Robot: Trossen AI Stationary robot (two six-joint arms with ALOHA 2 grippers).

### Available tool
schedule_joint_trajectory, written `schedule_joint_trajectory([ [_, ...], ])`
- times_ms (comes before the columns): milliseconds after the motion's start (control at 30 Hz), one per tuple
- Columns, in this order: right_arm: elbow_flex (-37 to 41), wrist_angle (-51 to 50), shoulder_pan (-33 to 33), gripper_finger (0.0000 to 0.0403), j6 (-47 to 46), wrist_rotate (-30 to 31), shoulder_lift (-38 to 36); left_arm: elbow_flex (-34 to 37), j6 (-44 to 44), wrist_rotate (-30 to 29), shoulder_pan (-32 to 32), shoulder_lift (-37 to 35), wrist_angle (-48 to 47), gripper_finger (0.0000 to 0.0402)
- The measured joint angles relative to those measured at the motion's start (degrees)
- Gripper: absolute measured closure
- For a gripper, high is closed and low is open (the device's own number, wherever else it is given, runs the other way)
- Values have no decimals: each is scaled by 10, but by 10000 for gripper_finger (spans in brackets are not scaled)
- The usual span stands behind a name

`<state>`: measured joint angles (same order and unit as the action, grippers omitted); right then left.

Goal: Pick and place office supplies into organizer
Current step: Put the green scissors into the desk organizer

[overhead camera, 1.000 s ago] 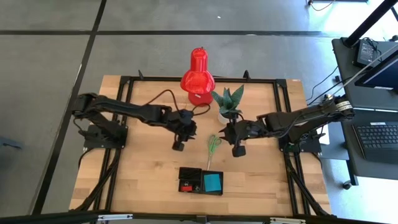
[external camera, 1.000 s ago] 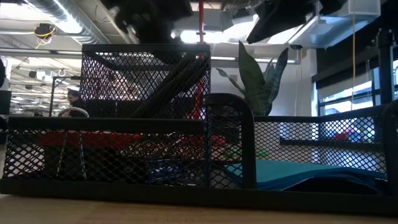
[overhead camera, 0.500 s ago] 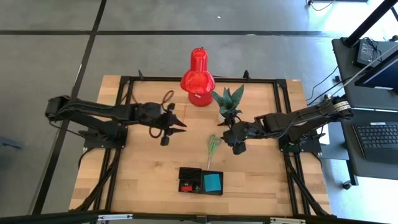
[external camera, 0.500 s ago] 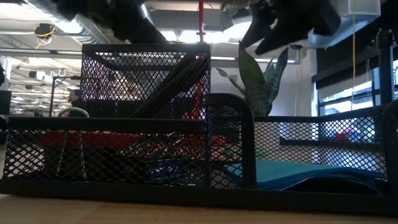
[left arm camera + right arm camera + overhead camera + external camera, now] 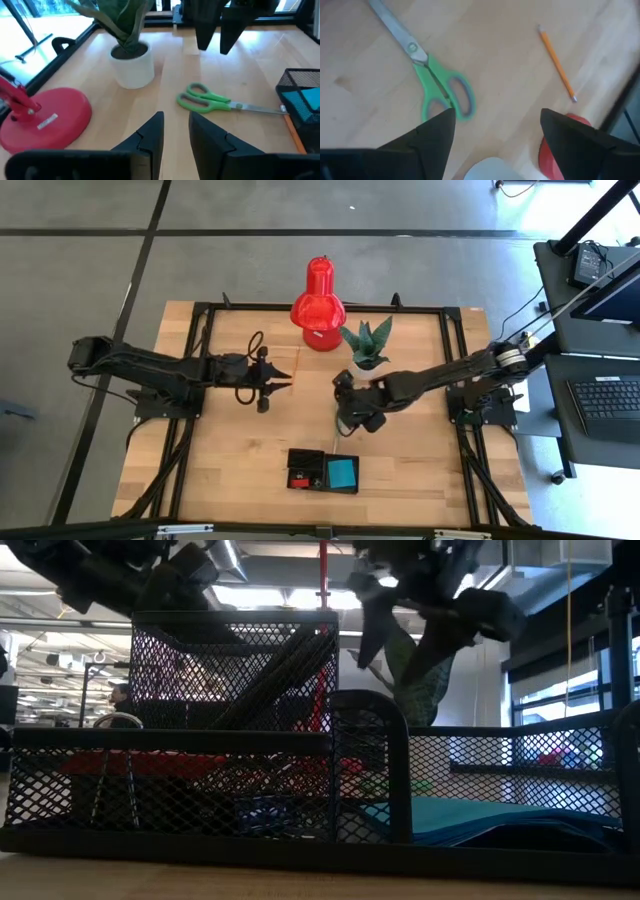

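Left tool (image 5: 283, 379): left of centre in the high view, hovering over bare surface (image 5: 230, 450), holding nothing; fingers (image 5: 150, 135) a narrow gap apart.
Pencil (image 5: 557, 63): thin, orange, loose on the wood near the lamp base (image 5: 47, 117).
Scissors (image 5: 212, 101): green handles, steel blades shut, flat on the surface at frame centre, blades pointing toward the organizer (image 5: 322, 470).
Right tool (image 5: 343, 402): centre of the high view, directly over the scissors, fingers spread wide, empty.
Step in hand: approach for the scissors pick, by the look of it.
Next move: probably descend, straddle the handles, close.
Organizer: lower centre; blue note pad (image 5: 341, 472) in the right-hand compartment.
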<state>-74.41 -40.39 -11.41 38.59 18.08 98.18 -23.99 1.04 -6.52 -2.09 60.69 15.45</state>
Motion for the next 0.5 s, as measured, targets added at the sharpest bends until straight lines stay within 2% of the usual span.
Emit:
schedule_joint_trajectory([
  [233,-11,-19,16,110,113,-23,43,17,-8,0,0,0,0,316],
  [500,-9,-19,10,110,109,-23,42,22,-13,0,0,0,-9,316],
])
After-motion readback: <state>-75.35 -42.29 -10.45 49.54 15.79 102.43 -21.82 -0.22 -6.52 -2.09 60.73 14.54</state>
